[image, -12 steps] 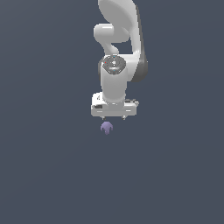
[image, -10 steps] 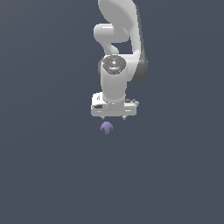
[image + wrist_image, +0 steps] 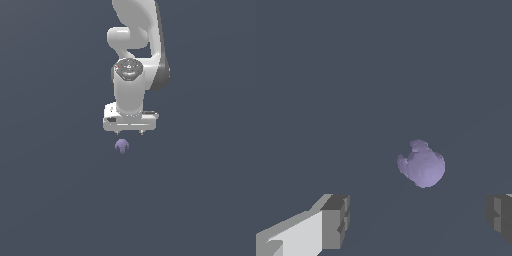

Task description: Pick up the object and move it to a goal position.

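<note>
The arm has shifted slightly since a moment ago: the gripper, jaws apart, is hovering above the ungrasped object at frame centre.

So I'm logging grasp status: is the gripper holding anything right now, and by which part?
Nothing is held. The gripper is open, its fingers wide apart, and the purple blob lies free of them, untouched.

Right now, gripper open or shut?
Open. In the wrist view the gripper has its fingers spread wide, with nothing between them; the purple object lies apart, ungrasped.
</note>
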`<state>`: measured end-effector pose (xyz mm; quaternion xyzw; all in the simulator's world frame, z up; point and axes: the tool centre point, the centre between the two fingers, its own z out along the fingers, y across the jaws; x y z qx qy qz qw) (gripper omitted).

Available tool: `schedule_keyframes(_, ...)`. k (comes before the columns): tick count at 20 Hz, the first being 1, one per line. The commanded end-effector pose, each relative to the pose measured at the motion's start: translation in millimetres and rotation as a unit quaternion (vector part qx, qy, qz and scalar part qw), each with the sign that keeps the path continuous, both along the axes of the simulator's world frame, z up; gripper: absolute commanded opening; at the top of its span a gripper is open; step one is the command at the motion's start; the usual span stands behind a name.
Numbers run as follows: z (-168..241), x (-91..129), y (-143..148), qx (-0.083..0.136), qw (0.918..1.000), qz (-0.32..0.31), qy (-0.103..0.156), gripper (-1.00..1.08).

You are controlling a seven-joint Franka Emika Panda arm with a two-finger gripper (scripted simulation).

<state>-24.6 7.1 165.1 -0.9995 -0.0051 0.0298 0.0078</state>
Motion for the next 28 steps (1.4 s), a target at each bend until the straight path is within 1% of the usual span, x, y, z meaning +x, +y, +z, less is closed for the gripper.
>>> schedule_keyframes(1, 0.5, -0.3, 0.0, 0.0, 1.0, 0.001, 0.001, 1.0)
schedule_keyframes(5, -1.7, -0.5, -0.5, 0.0, 1.0, -0.007, 0.0, 1.0)
schedule_keyframes(9, -6.2, -1.2, -2.3, -0.001, 0.9996, -0.027, -0.001, 1.0)
schedule_keyframes(13, -13.8, -2.4, -5.3, -0.002, 0.9982, -0.059, -0.003, 1.0)
schedule_keyframes(17, -23.8, -4.3, -9.6, -0.004, 0.9946, -0.104, -0.006, 1.0)
schedule_keyframes(21, -36.4, -7.1, -15.5, -0.007, 0.987, -0.161, -0.01, 1.0)
schedule_keyframes(28, -57.3, -12.9, -26.8, -0.012, 0.9659, -0.258, -0.018, 1.0)
